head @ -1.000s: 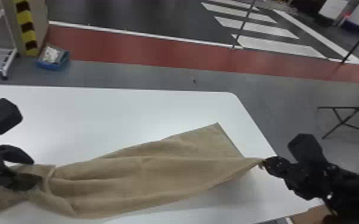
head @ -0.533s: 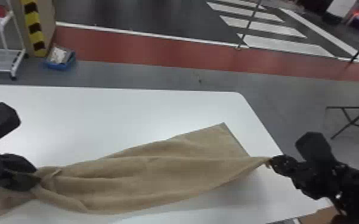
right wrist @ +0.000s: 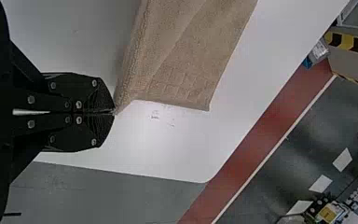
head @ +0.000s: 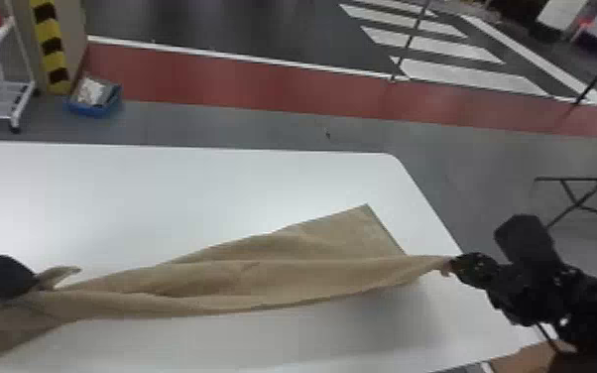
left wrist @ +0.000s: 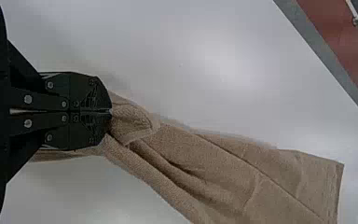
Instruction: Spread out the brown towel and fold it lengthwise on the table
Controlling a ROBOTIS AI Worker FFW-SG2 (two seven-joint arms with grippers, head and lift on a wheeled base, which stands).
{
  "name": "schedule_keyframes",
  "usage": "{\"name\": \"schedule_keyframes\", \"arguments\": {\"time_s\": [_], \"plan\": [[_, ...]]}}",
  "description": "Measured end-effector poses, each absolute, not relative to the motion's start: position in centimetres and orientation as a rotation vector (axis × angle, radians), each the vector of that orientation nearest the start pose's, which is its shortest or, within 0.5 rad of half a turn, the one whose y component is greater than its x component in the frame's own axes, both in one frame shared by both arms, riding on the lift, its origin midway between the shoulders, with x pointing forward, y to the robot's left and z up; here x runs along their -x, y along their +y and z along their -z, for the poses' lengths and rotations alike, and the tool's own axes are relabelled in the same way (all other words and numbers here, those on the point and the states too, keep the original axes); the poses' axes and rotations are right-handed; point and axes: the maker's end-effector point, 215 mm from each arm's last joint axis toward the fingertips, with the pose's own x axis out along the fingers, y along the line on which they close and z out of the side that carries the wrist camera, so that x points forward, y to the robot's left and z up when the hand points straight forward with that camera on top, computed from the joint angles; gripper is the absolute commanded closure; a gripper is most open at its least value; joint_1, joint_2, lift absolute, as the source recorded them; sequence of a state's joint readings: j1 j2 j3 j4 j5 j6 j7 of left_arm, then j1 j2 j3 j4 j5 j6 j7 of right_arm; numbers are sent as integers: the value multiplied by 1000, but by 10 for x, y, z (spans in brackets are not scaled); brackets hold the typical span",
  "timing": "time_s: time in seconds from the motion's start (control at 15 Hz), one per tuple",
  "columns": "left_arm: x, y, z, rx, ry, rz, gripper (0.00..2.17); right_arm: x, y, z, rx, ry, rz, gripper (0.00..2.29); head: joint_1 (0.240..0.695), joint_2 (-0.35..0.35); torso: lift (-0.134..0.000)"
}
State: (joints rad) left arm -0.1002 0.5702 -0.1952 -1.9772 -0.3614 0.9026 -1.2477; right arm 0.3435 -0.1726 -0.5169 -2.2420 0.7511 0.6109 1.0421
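Observation:
The brown towel (head: 263, 278) stretches across the white table between my grippers, with lengthwise folds and one far corner lying flat near the table's right end. My left gripper (head: 38, 283) is at the view's left edge over the towel; in the left wrist view the left gripper (left wrist: 111, 111) is shut on a bunched part of the towel (left wrist: 223, 163). At the table's right edge my right gripper (head: 451, 265) pinches a towel corner. Seen in the right wrist view, the right gripper (right wrist: 113, 112) is shut on that corner of the towel (right wrist: 186, 70).
The white table (head: 188, 188) ends at a rounded far right corner. Beyond it on the floor stand a blue bin (head: 95, 99), a white cart (head: 20, 99) and a black folding stand (head: 590, 198). A brown box (head: 525, 359) lies under the right arm.
The left gripper has shifted toward the left edge of the head view with the towel in it, and the towel between the grippers looks straighter. The right gripper still holds its corner.

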Motion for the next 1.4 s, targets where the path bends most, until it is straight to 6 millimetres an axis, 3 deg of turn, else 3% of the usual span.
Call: {"name": "schedule_keyframes", "arguments": {"time_s": [0.13, 0.27, 0.33, 0.47, 0.67, 0.87, 1.2, 1.4], "plan": [[-435, 258, 400, -551, 869, 919, 829, -389, -467, 349, 630, 713, -150, 1568, 695, -296, -124], [-408, 283, 408, -563, 912, 902, 130, -389, -463, 350, 629, 713, -162, 1568, 695, -255, -124], [-395, 296, 412, -560, 934, 891, 19, -389, -462, 351, 631, 713, -165, 1568, 695, -243, -124], [-381, 317, 415, -550, 959, 857, 19, -390, -462, 353, 632, 716, -168, 1568, 695, -222, -124], [-382, 334, 407, -535, 949, 817, 36, -394, -462, 354, 627, 716, -170, 1568, 695, -188, -124], [-376, 329, 396, -539, 930, 826, 151, -393, -459, 356, 624, 718, -177, 1568, 695, -190, -124], [-342, 308, 380, -500, 898, 809, 151, -401, -453, 360, 609, 711, -192, 1568, 695, -217, -124], [-360, 289, 390, -478, 860, 768, 151, -404, -447, 360, 599, 704, -201, 1568, 695, -231, -124]]}}
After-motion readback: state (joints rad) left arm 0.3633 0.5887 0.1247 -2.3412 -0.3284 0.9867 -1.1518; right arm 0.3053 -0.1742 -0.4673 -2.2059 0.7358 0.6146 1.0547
